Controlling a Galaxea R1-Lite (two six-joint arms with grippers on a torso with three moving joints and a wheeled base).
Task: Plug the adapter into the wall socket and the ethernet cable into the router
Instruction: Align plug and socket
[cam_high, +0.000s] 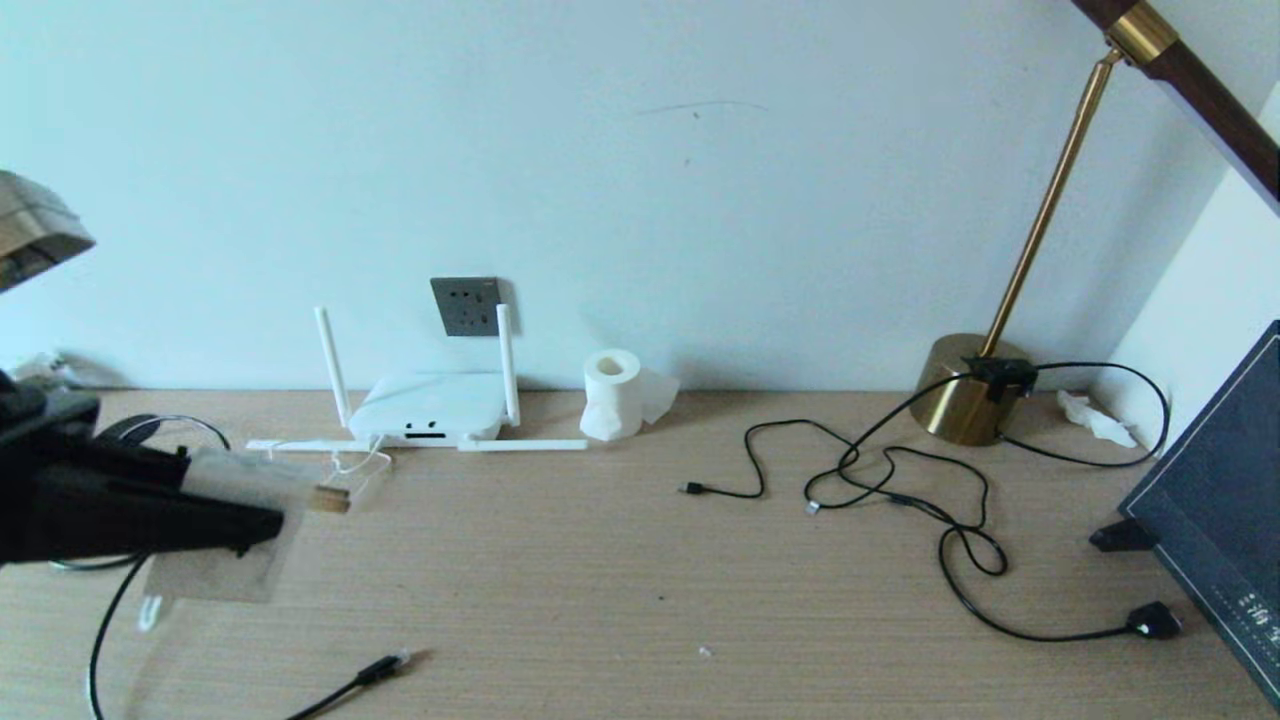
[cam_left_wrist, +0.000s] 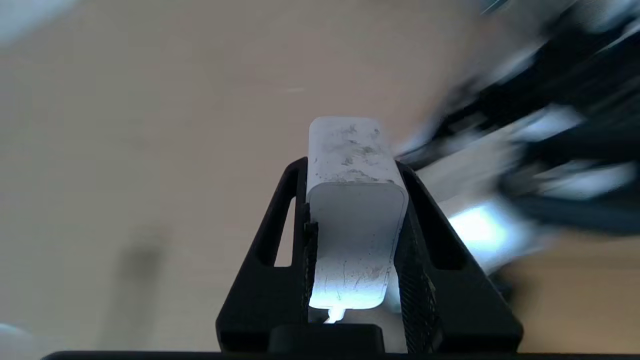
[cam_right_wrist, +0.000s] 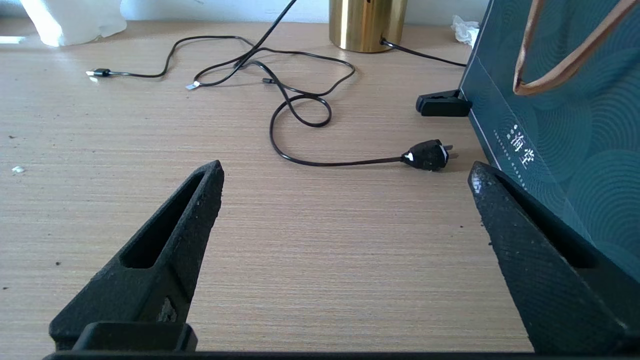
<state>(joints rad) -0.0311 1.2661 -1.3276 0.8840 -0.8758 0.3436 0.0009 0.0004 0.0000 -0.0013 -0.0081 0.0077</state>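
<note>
My left gripper (cam_high: 250, 500) hovers over the table's left side, shut on the white adapter (cam_left_wrist: 356, 225); the block sits squarely between both black fingers (cam_left_wrist: 270, 240), and its thin white cord (cam_high: 352, 462) trails toward the router. In the head view the adapter (cam_high: 270, 482) is blurred. The white router (cam_high: 430, 405) stands against the wall with two antennas up and two lying flat. The dark grey wall socket (cam_high: 467, 305) is just above it. The ethernet cable (cam_high: 385, 667) lies at the front edge, clear tip pointing right. My right gripper (cam_right_wrist: 345, 170) is open above bare table.
A tissue roll (cam_high: 612, 393) stands right of the router. A brass lamp base (cam_high: 968, 390), tangled thin black cables (cam_high: 900, 480) and a chunky black plug (cam_high: 1153, 620) fill the right side, with a dark gift bag (cam_high: 1215, 500) at the right edge.
</note>
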